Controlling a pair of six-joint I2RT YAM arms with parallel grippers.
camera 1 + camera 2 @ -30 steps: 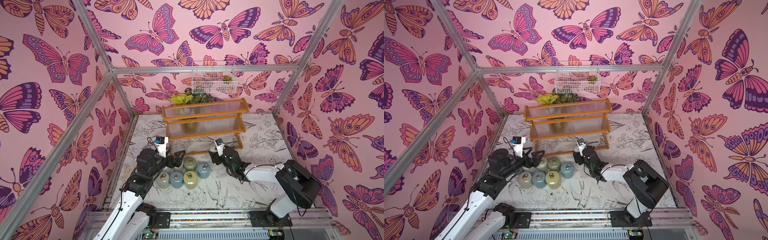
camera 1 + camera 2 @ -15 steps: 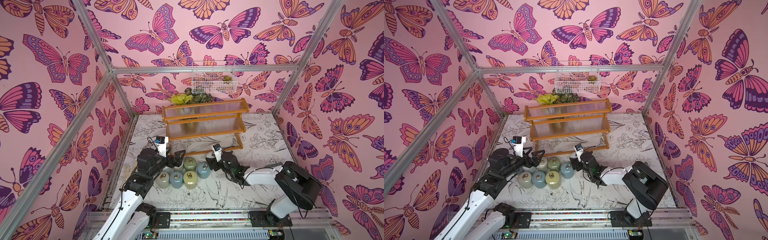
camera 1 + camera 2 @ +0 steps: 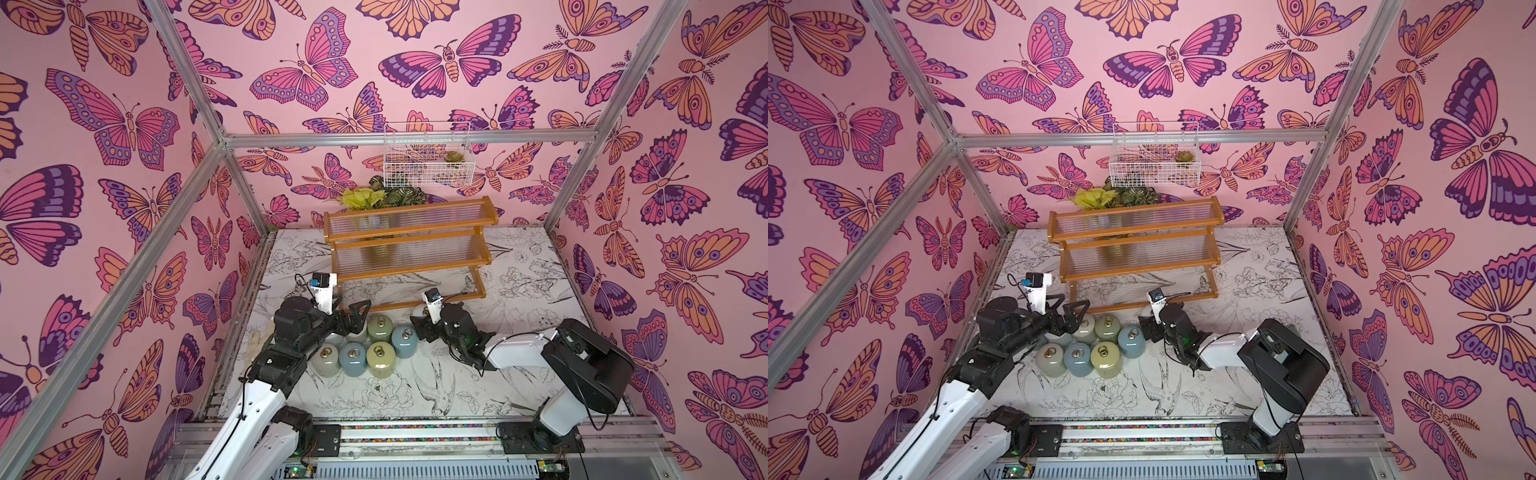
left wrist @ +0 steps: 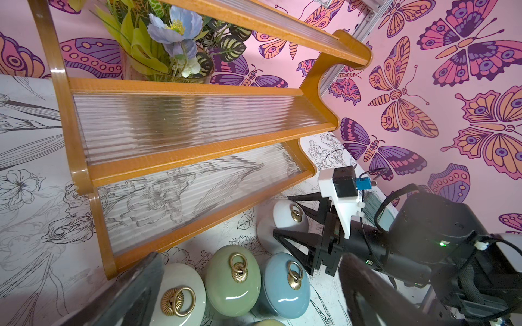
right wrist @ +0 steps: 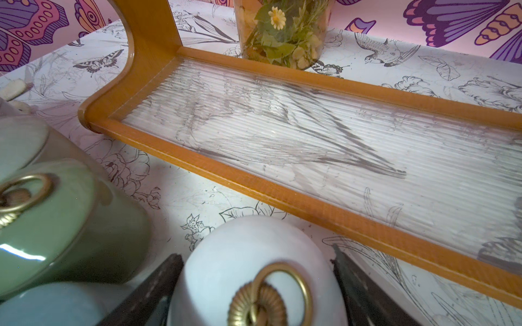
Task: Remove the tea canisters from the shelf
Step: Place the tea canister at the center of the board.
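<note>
Right end effector (image 4: 282, 214) goes from clamped to jaws apart, freeing white canister (image 5: 243, 254) on table (image 3: 511, 386); left end effector (image 3: 360, 318) open, empty; shelf (image 3: 411, 273) bare, removal looks finished.

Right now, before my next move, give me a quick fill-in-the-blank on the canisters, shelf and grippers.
1. The canisters in view all stand on the ___, none on the shelf.
2. Between the open jaws of the right gripper stands a canister coloured ___.
3. The left gripper is ___.
4. The vase stands ___ the shelf.
Missing: table; white; open; behind.
</note>
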